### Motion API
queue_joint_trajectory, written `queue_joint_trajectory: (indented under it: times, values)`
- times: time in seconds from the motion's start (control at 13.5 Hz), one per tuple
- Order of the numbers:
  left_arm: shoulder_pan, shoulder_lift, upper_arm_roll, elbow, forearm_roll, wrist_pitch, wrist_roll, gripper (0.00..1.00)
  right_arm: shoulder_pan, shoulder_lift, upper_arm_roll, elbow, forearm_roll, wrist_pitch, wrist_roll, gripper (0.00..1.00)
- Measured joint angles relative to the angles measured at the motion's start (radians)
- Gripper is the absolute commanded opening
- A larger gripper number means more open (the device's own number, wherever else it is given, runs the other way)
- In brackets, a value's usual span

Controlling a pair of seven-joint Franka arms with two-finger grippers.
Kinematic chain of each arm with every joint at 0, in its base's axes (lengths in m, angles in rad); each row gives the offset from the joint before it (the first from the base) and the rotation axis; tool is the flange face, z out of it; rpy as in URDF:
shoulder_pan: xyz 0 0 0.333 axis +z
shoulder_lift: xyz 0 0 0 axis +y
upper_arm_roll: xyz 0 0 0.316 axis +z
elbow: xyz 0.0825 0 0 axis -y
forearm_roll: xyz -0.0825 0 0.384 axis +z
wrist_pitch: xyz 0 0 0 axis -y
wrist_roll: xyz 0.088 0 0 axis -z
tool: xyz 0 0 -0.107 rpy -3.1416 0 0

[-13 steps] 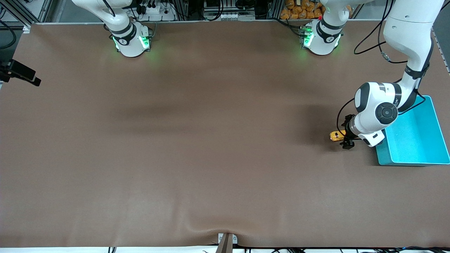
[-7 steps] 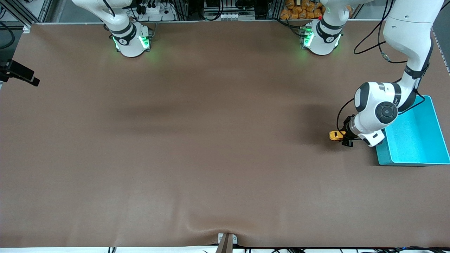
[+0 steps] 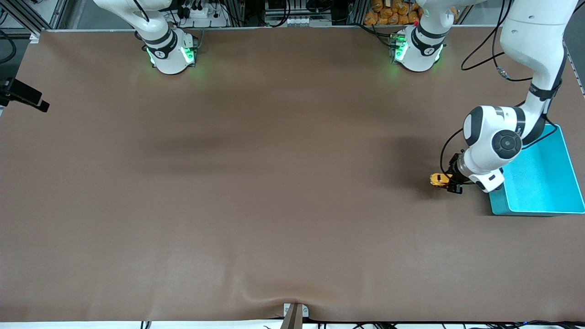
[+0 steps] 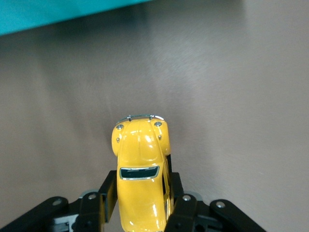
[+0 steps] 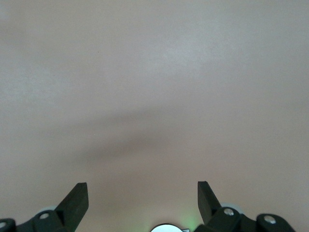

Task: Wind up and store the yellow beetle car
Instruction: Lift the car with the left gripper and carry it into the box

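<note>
Brown bench [image 3: 256, 183], matte covering, slightly rippled at the edge nearest the front camera; cabling and racks along the arms' base line.

Item 1: yellow beetle car [image 3: 438, 179], small rounded toy with dark windows. Location: on the bench toward the left arm's end, just beside the turquoise bin [image 3: 566, 164], on the bin's side facing the bench's middle. In the left wrist view the car [image 4: 141, 174] sits between the fingers, its hood and bumper projecting past them.

Item 2: left end effector [image 3: 450, 180]. State: pinching the car by its flanks, both fingers [image 4: 181, 212] pressed against the body. Position: low over the bench, beside the bin's corner.

Item 3: right end effector [image 5: 142, 195]. State: spread wide, holding nothing. Position: at the far left edge of the front view; its wrist view shows only bare bench below. This arm waits.

Item 4: turquoise bin, open-topped, nothing visible inside it.

Step in hand, as judged: grasp secured, ahead of carrying it to the bin. Next move likely calls for lifting the car over the bin's wall and releasing.
</note>
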Motion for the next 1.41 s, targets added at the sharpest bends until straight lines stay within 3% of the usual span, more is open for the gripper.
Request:
queue_joint_trajectory:
  times: [0.3, 0.52, 0.89, 1.41]
  values:
    - [0.000, -0.079, 0.000, 0.122, 0.001, -0.254, 0.171, 0.10, 0.000, 0.000, 0.001, 0.000, 0.000, -0.001, 0.000, 1.00]
    - [0.040, -0.138, 0.005, 0.182, 0.002, -0.397, 0.446, 0.10, 0.000, 0.000, 0.001, 0.000, 0.000, -0.001, 0.000, 1.00]
    - [0.217, -0.154, 0.011, 0.182, 0.003, -0.409, 0.813, 0.10, 0.000, 0.000, 0.000, 0.001, 0.000, -0.001, 0.000, 1.00]
    - [0.329, -0.092, 0.011, 0.168, 0.008, -0.309, 1.007, 0.10, 0.000, 0.000, 0.000, 0.001, 0.000, 0.000, 0.000, 1.00]
